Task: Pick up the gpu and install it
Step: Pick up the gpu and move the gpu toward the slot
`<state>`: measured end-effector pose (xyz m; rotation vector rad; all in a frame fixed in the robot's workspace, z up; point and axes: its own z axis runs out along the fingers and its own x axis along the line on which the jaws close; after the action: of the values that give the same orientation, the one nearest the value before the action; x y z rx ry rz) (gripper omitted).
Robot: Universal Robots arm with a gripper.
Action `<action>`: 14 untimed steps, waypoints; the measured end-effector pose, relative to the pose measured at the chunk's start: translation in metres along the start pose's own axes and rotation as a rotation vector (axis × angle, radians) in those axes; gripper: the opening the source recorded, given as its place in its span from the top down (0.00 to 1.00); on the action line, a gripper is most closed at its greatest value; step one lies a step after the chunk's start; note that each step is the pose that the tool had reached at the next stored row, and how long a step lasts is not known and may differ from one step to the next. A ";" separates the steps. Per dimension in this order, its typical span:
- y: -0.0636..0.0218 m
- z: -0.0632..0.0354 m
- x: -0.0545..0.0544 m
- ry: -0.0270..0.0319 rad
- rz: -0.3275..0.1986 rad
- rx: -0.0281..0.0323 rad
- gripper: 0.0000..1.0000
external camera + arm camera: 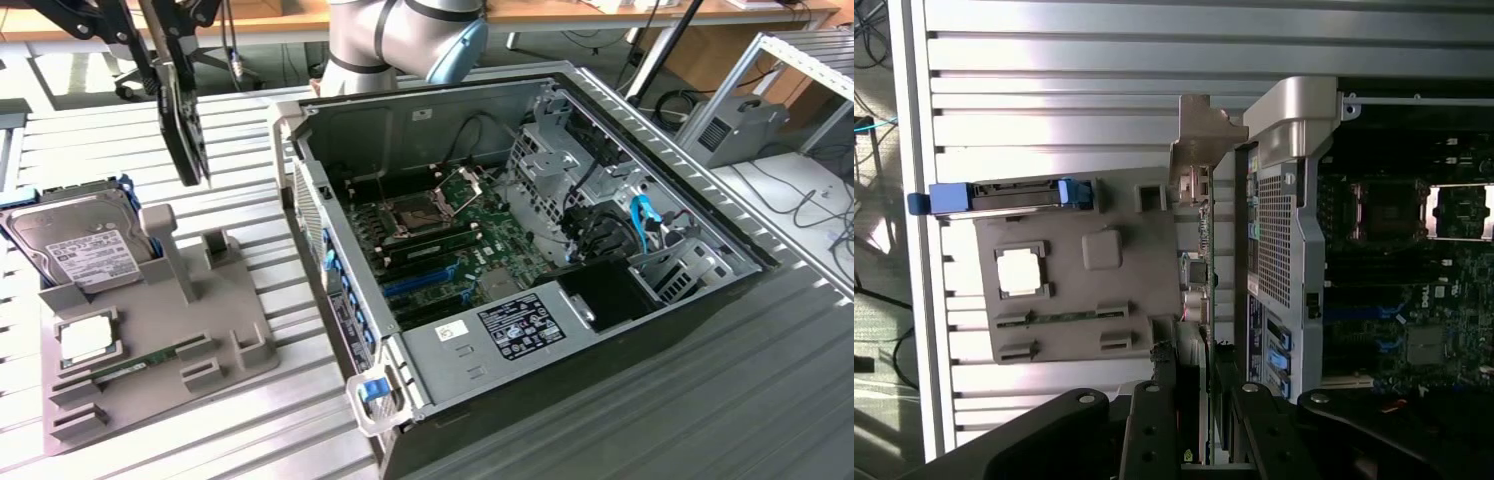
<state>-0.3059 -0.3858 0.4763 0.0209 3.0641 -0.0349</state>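
The gpu (182, 120) is a slim black card hanging upright and edge-on in the air at the exterior view's upper left. My gripper (167, 45) is shut on its upper part. It hangs over the gap between the grey parts tray (220, 320) and the open computer case (284, 130), clear of both. In the wrist view the gpu (1206, 260) runs as a thin line out from between my fingers (1154, 420), ending in its silver bracket (1204, 135). The case's motherboard (454, 245) lies exposed, with blue slots (420, 280) near the case's rear wall.
The tray holds a silver hard drive (80, 255) with a white label, a square processor chip (87, 340) and a green memory stick (134, 362). All stand on a ribbed metal table (694, 400). The arm's base (400, 40) rises behind the case. Cables fill the case's right side.
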 end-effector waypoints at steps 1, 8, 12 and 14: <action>0.0000 0.0005 0.000 -0.0001 0.000 0.0000 0.74; 0.0001 0.0044 -0.001 0.0000 0.000 0.0000 0.74; 0.0002 0.0069 -0.003 -0.0001 0.000 -0.0001 0.74; 0.0002 0.0080 -0.003 -0.0001 0.000 -0.0001 0.74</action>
<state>-0.3023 -0.3858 0.4686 0.0211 3.0639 -0.0347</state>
